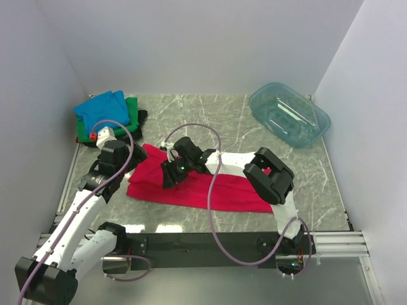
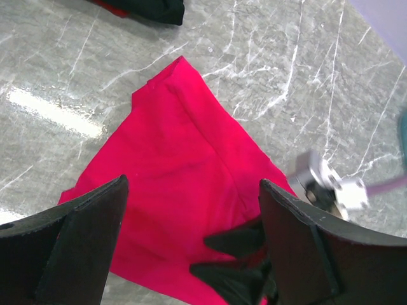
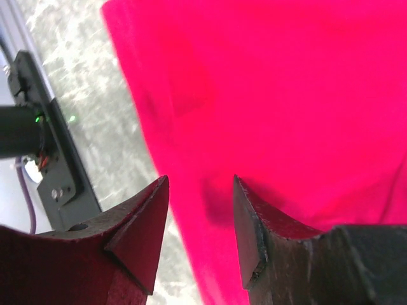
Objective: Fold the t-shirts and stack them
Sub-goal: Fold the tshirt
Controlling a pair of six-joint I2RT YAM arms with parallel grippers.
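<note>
The red-pink t-shirt (image 1: 232, 192) lies on the marble table as a long folded strip running from the left middle to the right front. My left gripper (image 1: 128, 164) hovers open over its pointed left end (image 2: 184, 140), jaws wide, nothing between them (image 2: 193, 183). My right gripper (image 1: 170, 178) is down at the strip's near edge, open, with the cloth's border (image 3: 286, 82) lying under the gap (image 3: 200, 180); its dark fingers (image 2: 232, 241) show in the left wrist view. Blue (image 1: 102, 109), green (image 1: 132, 117) and black (image 1: 140, 117) t-shirts sit piled at the back left.
A clear teal plastic tub (image 1: 289, 114) stands at the back right near the wall. White walls close in the table on three sides. The right arm's cable (image 1: 213, 190) loops across the shirt. A metal rail (image 1: 331, 240) runs along the near edge.
</note>
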